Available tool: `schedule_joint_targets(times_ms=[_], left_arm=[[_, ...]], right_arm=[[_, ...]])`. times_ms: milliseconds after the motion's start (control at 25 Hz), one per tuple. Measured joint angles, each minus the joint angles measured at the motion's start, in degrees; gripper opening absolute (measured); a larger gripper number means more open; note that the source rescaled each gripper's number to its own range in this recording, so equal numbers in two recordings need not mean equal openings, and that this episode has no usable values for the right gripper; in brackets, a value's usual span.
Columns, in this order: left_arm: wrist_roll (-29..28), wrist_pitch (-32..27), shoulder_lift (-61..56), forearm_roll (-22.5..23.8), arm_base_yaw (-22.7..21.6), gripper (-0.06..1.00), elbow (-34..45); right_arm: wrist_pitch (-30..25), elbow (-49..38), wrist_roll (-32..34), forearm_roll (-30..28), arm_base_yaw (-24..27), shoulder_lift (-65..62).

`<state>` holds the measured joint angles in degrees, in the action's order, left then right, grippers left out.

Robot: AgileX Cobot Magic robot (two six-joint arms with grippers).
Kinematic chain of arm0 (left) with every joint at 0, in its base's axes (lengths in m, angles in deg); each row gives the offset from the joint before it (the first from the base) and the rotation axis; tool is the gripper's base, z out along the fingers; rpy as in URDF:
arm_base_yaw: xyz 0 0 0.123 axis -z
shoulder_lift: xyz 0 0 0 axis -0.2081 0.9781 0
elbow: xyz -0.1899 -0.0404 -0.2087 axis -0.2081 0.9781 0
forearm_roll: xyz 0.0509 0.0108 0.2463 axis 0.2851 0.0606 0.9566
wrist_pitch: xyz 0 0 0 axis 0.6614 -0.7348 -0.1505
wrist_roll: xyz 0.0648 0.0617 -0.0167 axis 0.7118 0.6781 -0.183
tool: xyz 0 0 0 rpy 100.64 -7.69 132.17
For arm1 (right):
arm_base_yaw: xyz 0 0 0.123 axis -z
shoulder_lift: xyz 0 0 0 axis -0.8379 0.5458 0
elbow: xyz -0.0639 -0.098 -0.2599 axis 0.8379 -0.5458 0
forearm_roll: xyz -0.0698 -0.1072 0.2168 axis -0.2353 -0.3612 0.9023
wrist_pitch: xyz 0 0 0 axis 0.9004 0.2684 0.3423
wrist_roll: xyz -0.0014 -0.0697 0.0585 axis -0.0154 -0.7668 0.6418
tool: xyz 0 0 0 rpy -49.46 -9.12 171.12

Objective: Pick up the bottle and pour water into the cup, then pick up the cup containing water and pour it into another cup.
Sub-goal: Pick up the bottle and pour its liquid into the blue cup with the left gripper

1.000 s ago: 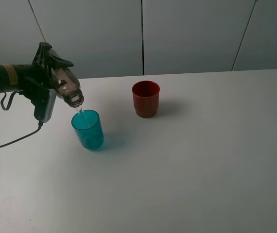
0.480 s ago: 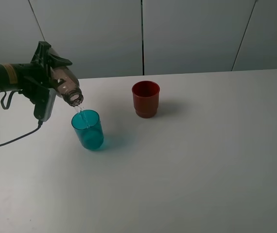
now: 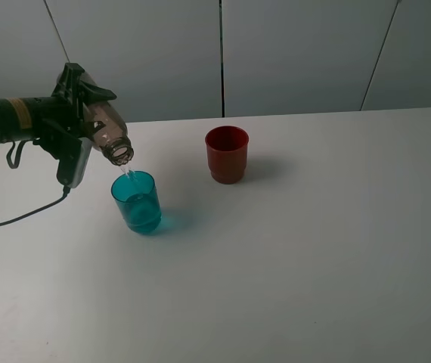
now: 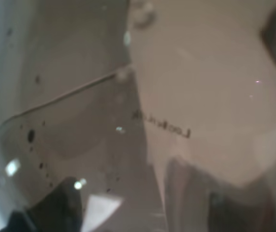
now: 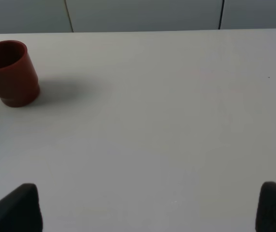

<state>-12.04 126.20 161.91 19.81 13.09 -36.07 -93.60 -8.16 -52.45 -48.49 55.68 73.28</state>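
From the high camera, the left pincer (image 3: pixel 78 119) is clenched around the bottle (image 3: pixel 108 134), which tilts mouth-down just above the teal cup (image 3: pixel 136 201). A thin stream of water (image 3: pixel 128 175) falls into that cup. The red cup (image 3: pixel 227 153) stands upright, well apart to the right on the white surface (image 3: pixel 314 249)

The left wrist view is filled by the bottle's tinted wall, pressed close to the lens

In the right wrist view the right pincer (image 5: pixel 145 209) is released, its two dark fingertips spread wide apart, the red cup far off
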Motion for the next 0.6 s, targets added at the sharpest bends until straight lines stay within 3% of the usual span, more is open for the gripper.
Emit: schedule_joint_targets(times_ms=[600], left_arm=[[5.4,0.2,0.0,-2.7,0.7,0.02,0.0]], right_arm=[[0.0,0.0,0.0,0.0,0.0,0.0]])
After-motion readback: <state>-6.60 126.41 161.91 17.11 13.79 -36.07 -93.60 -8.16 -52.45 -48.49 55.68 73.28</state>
